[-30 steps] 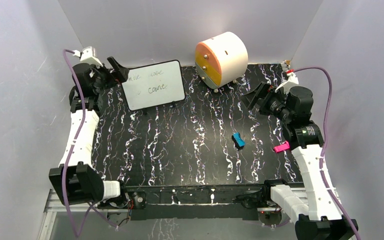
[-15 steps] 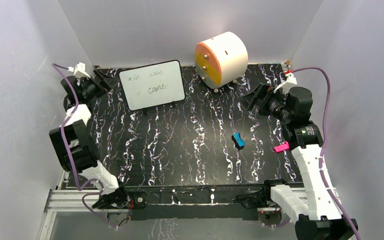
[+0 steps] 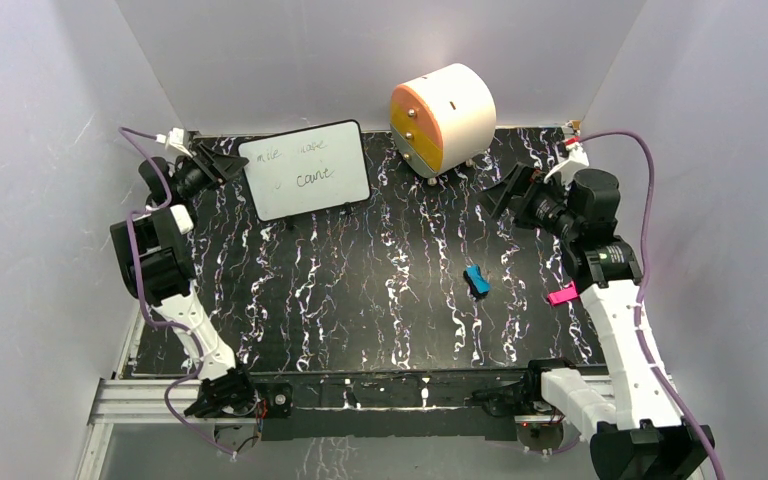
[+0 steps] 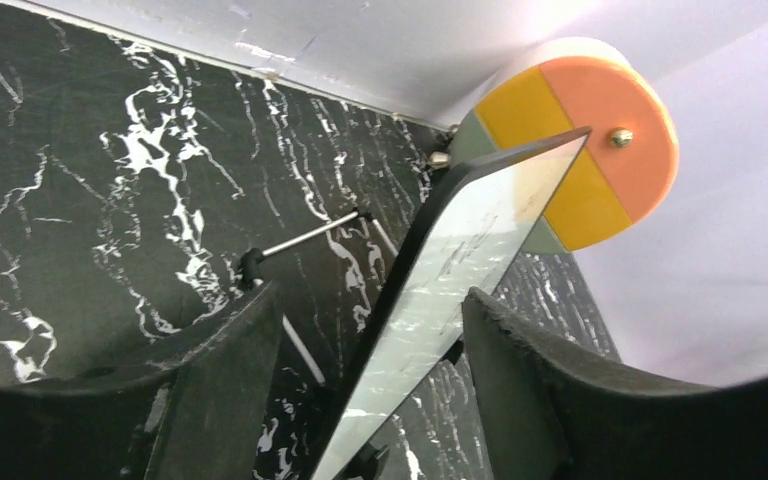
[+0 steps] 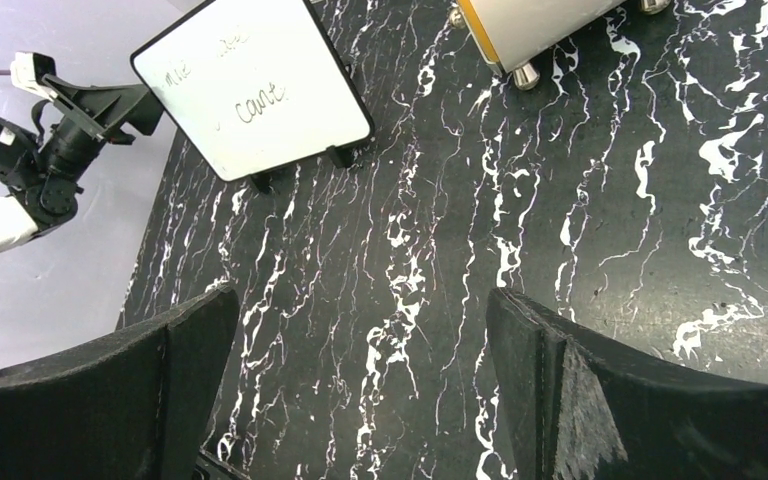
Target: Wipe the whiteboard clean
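My left fingers stand part-open astride the near end of the whiteboard, not gripping; its long axis runs away between them. My right fingers gape empty, well apart.

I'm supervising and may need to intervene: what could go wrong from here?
1. The left gripper straddles the whiteboard at its edge, jaws apart; an uneven squeeze could tip the board off its thin rear prop.
2. The right gripper is open and empty, so nothing is ready to wipe the handwriting.
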`<act>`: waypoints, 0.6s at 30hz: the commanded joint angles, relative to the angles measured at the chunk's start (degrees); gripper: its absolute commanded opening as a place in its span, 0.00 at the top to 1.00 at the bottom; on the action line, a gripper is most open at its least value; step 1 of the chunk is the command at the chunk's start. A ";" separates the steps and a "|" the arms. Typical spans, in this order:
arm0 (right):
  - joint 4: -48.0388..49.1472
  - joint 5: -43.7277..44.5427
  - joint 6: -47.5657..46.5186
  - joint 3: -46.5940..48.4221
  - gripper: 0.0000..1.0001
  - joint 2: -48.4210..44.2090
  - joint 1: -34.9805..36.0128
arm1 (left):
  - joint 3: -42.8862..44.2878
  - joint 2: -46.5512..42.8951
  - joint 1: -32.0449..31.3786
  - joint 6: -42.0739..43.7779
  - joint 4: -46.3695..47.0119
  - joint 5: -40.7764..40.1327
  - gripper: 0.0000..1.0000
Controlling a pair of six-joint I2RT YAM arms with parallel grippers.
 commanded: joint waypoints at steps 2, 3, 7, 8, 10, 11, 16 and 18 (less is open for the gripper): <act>4.77 -1.71 -0.52 -0.95 0.08 3.85 0.19 | -0.48 -0.57 0.22 -3.24 12.17 4.89 0.49; 5.05 -1.88 -0.47 -1.06 0.08 4.35 0.30 | -0.64 -0.01 0.22 -4.26 14.15 6.29 0.51; 5.80 -2.24 -0.58 -0.65 0.08 5.58 0.55 | -1.82 2.23 0.22 -9.53 27.18 9.69 0.54; 5.74 -2.15 -0.66 -0.35 0.08 5.78 0.59 | -1.25 2.88 0.18 -9.80 27.72 10.21 0.54; 5.80 -2.13 -0.72 0.07 0.08 6.03 0.67 | 0.11 4.37 0.21 -9.41 26.75 10.89 0.55; 5.96 -2.17 -0.66 0.20 0.08 6.18 0.69 | 0.69 5.21 0.22 -9.35 26.88 11.16 0.56; 6.46 -1.64 -0.20 1.00 0.08 6.79 0.90 | 3.91 8.77 0.13 -11.50 29.08 12.18 0.61; 6.75 -1.49 0.14 1.36 0.08 7.05 1.00 | 4.84 9.90 0.13 -12.04 29.84 13.07 0.67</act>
